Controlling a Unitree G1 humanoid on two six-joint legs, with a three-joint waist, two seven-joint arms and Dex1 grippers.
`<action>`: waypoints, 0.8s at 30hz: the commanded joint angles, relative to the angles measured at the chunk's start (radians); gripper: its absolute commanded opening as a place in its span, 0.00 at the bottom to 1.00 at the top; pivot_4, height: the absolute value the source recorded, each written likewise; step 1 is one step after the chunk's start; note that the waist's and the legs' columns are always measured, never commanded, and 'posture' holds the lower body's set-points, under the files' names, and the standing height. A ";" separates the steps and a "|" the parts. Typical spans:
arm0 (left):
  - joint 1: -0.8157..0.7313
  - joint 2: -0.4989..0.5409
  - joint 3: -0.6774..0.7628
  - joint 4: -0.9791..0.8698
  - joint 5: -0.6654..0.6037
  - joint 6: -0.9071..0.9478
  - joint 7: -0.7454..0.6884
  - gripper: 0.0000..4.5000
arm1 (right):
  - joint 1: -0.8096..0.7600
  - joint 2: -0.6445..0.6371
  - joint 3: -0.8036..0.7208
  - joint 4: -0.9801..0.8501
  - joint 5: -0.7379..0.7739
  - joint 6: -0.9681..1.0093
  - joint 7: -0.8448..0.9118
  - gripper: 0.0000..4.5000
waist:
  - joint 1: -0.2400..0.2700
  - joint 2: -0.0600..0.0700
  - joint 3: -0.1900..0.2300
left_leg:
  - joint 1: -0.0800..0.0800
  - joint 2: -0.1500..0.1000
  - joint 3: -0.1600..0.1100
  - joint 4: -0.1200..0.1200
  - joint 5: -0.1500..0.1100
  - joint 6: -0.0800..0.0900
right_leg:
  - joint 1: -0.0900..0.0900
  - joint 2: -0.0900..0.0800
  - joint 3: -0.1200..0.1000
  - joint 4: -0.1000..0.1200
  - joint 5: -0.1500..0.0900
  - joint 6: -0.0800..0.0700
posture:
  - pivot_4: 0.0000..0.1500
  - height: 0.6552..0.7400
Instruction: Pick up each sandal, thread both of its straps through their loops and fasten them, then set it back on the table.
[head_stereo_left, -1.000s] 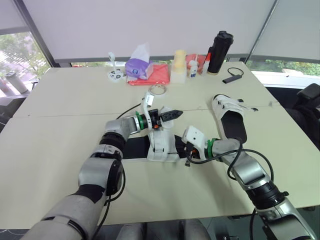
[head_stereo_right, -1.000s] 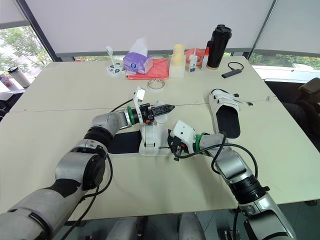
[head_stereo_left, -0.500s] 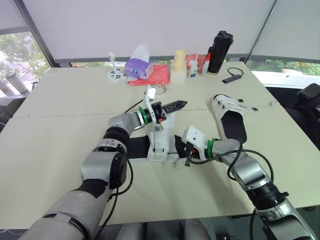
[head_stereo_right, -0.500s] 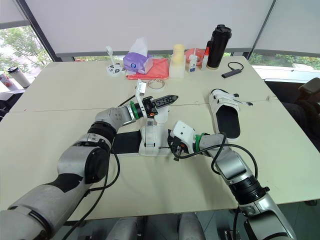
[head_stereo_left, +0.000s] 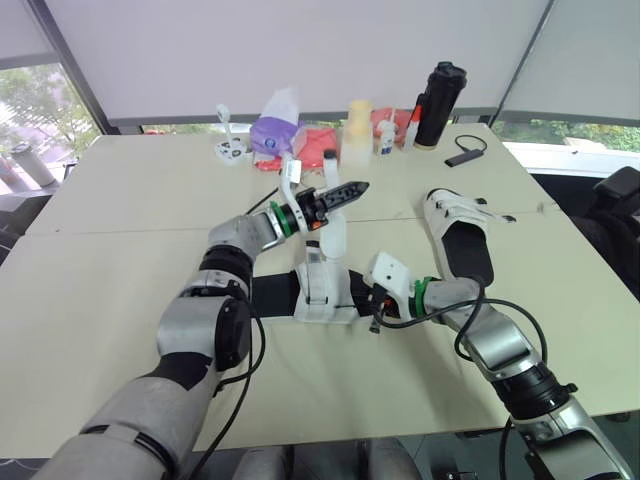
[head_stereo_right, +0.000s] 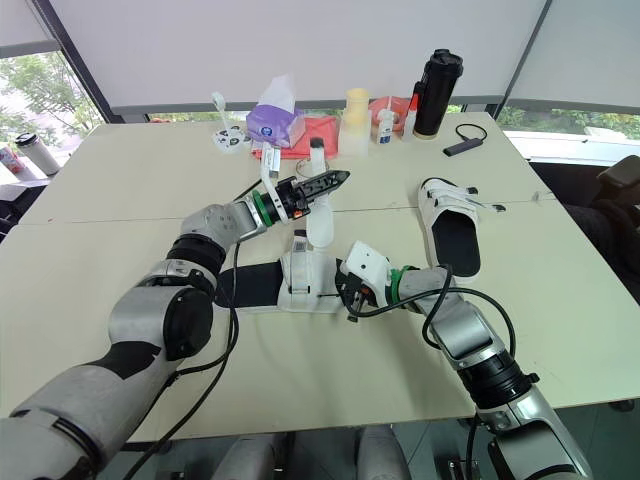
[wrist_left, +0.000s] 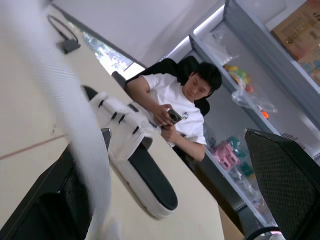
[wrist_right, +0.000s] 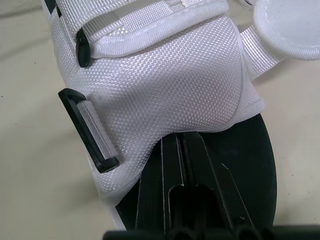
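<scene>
**Left gripper** (head_stereo_left: 345, 190): raised above the table (head_stereo_left: 120, 260), released. In the wrist view its fingers (wrist_left: 282, 180) stand wide apart. The strap (head_stereo_left: 331, 228) lies along one finger and is not pinched. It runs upright past the tip, and its free end stands above the gripper.

**Near sandal** (head_stereo_left: 322, 290): directly below the left gripper, flat on the table, with the strap rising from its white upper.

**Right gripper** (head_stereo_left: 378, 303): at the near sandal's edge, just beside and below the left gripper, clenched. Its fingers lie together on the black sole (wrist_right: 235, 165), with the tips tucked at the hem of the upper.

**Loop** (wrist_right: 89, 131): just off the right gripper's tips, on the side of the upper, empty. A second strap beyond it passes through its own loop.

**Far sandal** (head_stereo_left: 462, 240): well apart from both grippers, outward of the right arm, lying on the table. Straps lie across it; whether they are fastened cannot be told.

**Progress, judged:** the near sandal is partway done. One strap is not yet threaded or fastened. The far sandal's state is uncertain.
</scene>
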 joint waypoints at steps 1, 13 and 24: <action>-0.039 0.010 0.020 -0.039 -0.027 -0.005 0.000 0.98 | 0.016 0.004 0.033 0.028 -0.019 0.016 0.002 0.00 | 0.000 0.000 0.000 | 0.000 0.000 0.000 0.000 0.000 0.000 | 0.000 0.000 0.000 0.000 0.000 0.000 | 1.00 0.88; -0.021 0.011 0.000 -0.066 -0.016 0.003 -0.007 0.01 | 0.019 0.006 0.034 0.029 -0.018 0.014 0.000 0.00 | -0.001 0.000 0.000 | 0.000 0.000 0.000 0.000 0.000 0.000 | 0.000 0.000 0.000 0.000 0.000 0.000 | 1.00 0.88; 0.275 0.122 -0.273 -0.748 -0.110 0.232 -0.321 0.01 | 0.019 0.004 0.033 0.028 -0.017 0.016 0.003 0.00 | -0.016 0.001 0.000 | 0.000 0.000 0.000 0.000 0.000 -0.001 | 0.000 0.000 0.001 0.000 0.000 0.000 | 1.00 0.88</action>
